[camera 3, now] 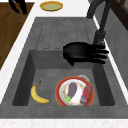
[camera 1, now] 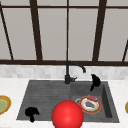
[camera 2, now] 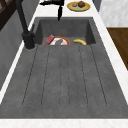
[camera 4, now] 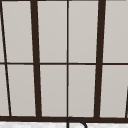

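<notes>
Red-rimmed plate [camera 3: 75, 92] with an eggplant [camera 3: 73, 89] lies below the right hand [camera 3: 80, 53], fingers [camera 3: 100, 53] straight, released.

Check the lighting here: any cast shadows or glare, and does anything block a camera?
Front view: flat, even light, no glare; a red sphere covers the basin's front-left corner, and the front rim hides most of the banana. Right side view: right hand, fingers straight, throws no clear shadow on the plate. Left side view: uniform grey drainboard. Upper view: window evenly lit.

A banana [camera 3: 38, 95] lies at the basin's 5 o'clock; a red ball [camera 1: 67, 115] at 6; a yellow dish [camera 3: 51, 5] on the worktop [camera 3: 22, 40] at 9.
</notes>
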`<state>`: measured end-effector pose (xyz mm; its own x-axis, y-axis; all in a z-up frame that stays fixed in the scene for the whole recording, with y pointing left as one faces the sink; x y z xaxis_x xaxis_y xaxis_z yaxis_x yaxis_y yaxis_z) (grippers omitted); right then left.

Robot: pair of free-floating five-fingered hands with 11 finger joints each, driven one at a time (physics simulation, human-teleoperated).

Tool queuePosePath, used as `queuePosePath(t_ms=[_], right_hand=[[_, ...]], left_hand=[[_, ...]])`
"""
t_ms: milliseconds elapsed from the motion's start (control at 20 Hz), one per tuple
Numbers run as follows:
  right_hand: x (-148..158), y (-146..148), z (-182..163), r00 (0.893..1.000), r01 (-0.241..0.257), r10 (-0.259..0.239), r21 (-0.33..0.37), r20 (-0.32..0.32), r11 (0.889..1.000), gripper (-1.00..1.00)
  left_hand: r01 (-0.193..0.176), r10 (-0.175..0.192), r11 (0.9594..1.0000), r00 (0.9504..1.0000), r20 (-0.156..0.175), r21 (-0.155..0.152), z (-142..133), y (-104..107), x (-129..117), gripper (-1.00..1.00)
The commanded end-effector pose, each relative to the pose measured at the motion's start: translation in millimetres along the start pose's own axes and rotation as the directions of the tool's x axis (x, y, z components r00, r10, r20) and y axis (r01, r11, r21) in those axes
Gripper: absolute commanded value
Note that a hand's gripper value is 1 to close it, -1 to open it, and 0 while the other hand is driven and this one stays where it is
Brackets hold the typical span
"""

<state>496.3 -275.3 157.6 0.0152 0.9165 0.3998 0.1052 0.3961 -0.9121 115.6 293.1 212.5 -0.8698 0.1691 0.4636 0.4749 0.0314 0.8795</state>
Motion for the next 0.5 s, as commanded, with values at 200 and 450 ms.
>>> queuePosePath(t_ms=[200, 450], right_hand=[[-5.0, 10.9, 5.7, 0.984, -0.105, 0.115, 0.075, -0.135, 0.992, -1.00], [-6.9, 14.8, 7.4, 0.968, -0.112, 0.140, 0.145, -0.208, 0.983, -1.00]], left_hand=[[0.000, 0.000, 1.0000, 1.0000, 0.000, 0.000, 0.0, 0.0, 0.0, 0.00], [0.000, 0.000, 1.0000, 1.0000, 0.000, 0.000, 0.0, 0.0, 0.0, 0.00]])
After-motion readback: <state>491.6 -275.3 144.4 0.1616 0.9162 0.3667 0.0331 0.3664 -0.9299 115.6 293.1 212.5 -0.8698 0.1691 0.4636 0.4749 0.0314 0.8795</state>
